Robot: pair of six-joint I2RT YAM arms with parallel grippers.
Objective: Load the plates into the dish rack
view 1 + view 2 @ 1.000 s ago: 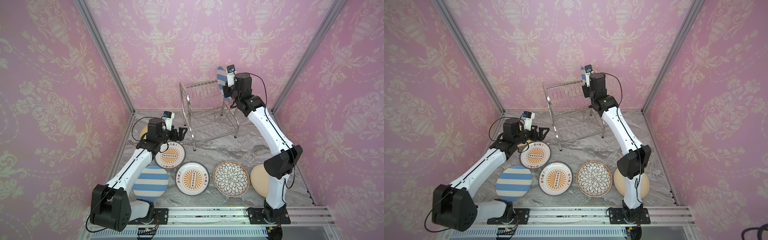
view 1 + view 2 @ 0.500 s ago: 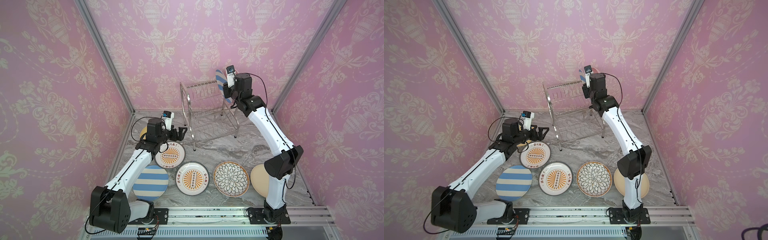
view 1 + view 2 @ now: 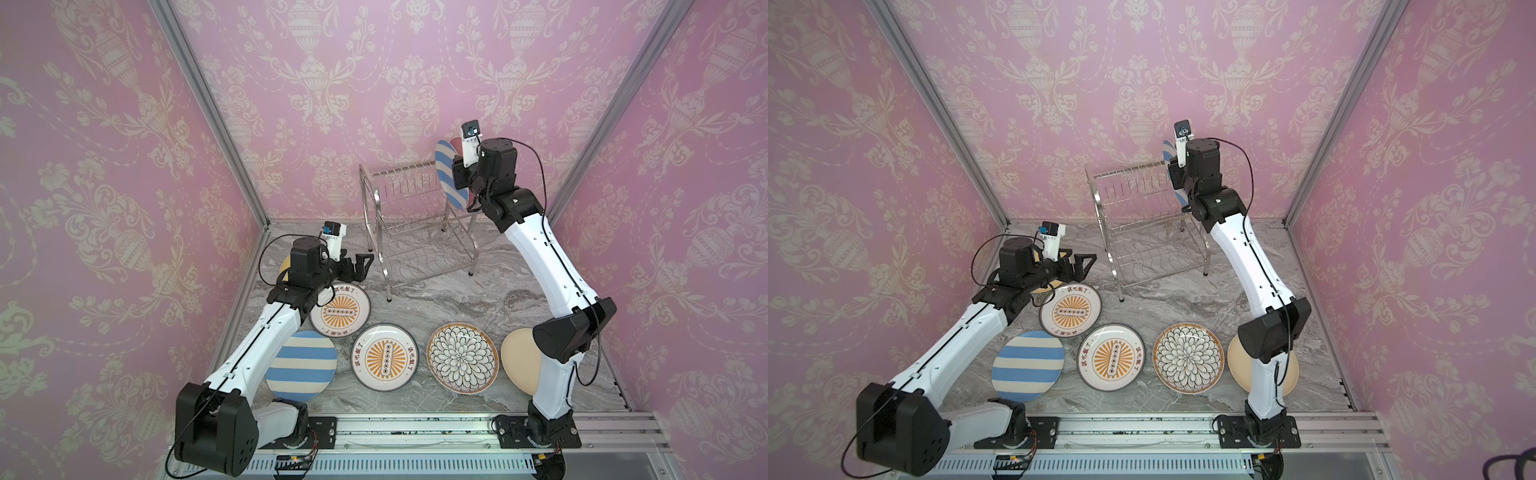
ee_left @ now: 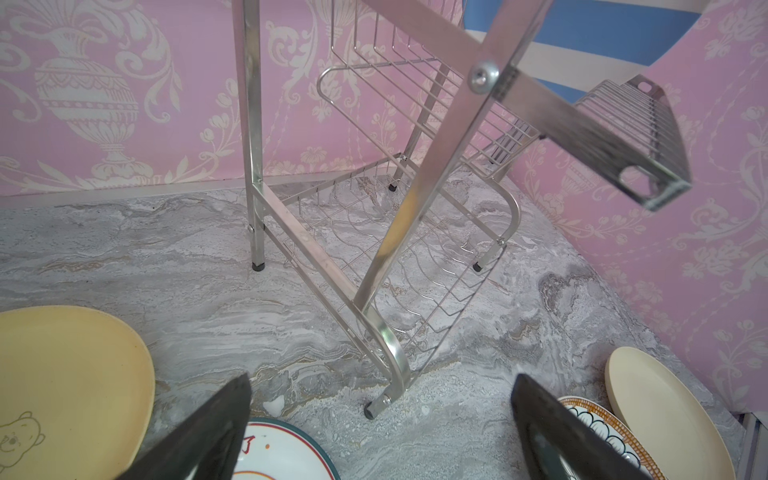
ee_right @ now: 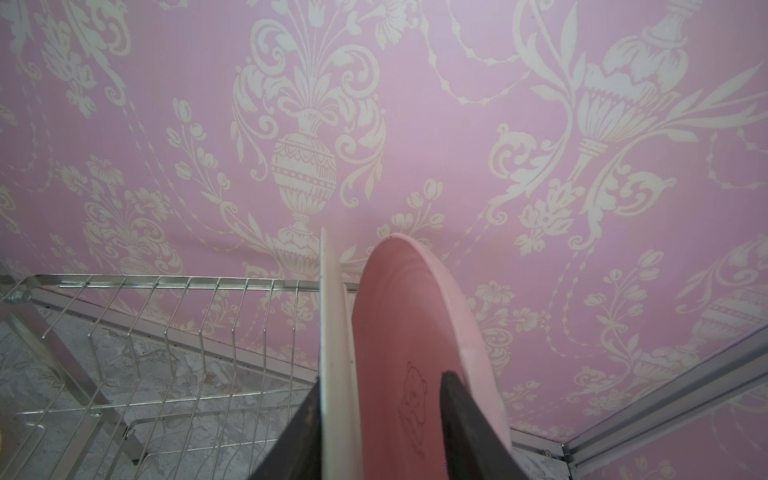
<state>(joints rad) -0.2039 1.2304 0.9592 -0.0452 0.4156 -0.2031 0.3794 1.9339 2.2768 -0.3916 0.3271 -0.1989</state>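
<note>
The dish rack [image 3: 415,232] [image 3: 1142,232] [image 4: 415,232] stands at the back of the table. A blue-white striped plate [image 3: 446,174] [image 3: 1170,156] [image 5: 332,353] stands on edge at the right end of its upper tier, with a pink plate [image 5: 399,332] right behind it. My right gripper [image 3: 459,176] [image 5: 382,378] is open and straddles the striped plate's rim; one finger lies against it, the other is apart, in front of the pink plate. My left gripper [image 3: 365,266] [image 3: 1088,264] [image 4: 381,378] hangs open and empty by the rack's front leg, above a sunburst plate [image 3: 340,309] [image 4: 282,453].
Flat on the table lie a second striped plate [image 3: 301,365], another sunburst plate [image 3: 384,357], a black-petal plate [image 3: 462,357] [image 4: 598,424], a beige plate [image 3: 519,361] [image 4: 660,415] partly under the right arm, and a yellow plate [image 3: 284,264] [image 4: 70,374] under the left wrist.
My right gripper's jaws have spread apart off the striped plate, which stays standing in the rack's upper tier. The left arm has hardly moved.
</note>
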